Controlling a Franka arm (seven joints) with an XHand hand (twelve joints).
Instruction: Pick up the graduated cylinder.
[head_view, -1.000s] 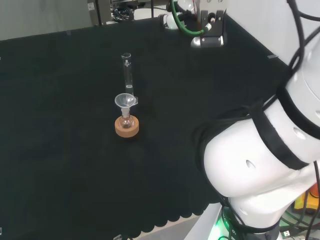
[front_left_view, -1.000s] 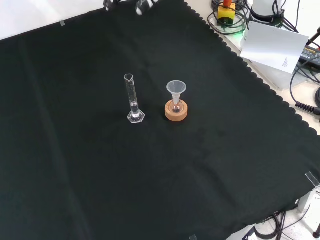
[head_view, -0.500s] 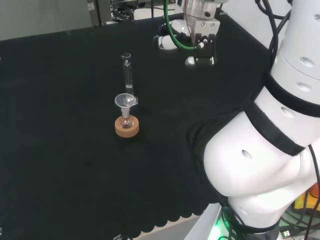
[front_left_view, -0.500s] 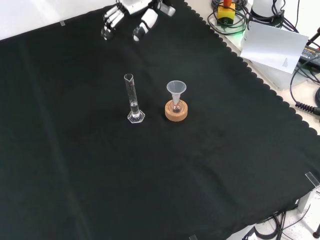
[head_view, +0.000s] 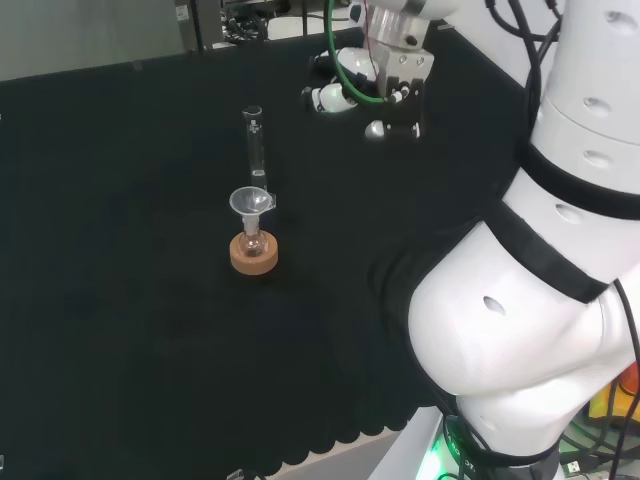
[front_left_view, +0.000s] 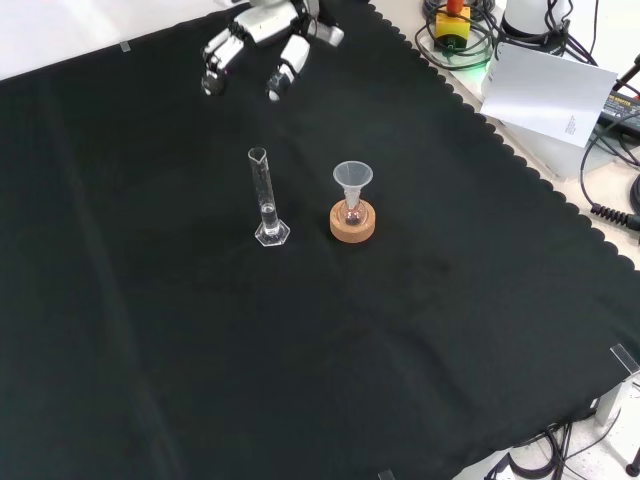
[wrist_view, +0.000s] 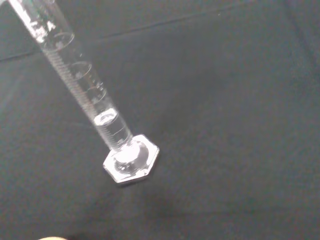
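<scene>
On the black-clothed bench (head_view: 120, 300) in the head view, the graduated cylinder (head_view: 256, 150) stands upright just behind a funnel-topped flask (head_view: 251, 218) on a cork ring (head_view: 253, 254); the hand (head_view: 345, 90) hovers well apart to its right, holding nothing. In the front view the hand (front_left_view: 255, 40), fingers relaxed, hangs well beyond the cylinder (front_left_view: 266, 198), toward the cloth's far edge. The wrist view shows the cylinder's hexagonal base (wrist_view: 131, 159) on the cloth.

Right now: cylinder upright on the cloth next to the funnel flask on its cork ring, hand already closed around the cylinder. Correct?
Not quite. The hand is not on the graduated cylinder: the front view shows it well apart, toward the cloth's far edge, holding nothing. The rest holds: the cylinder stands upright beside the flask with the funnel on its cork ring.
</scene>
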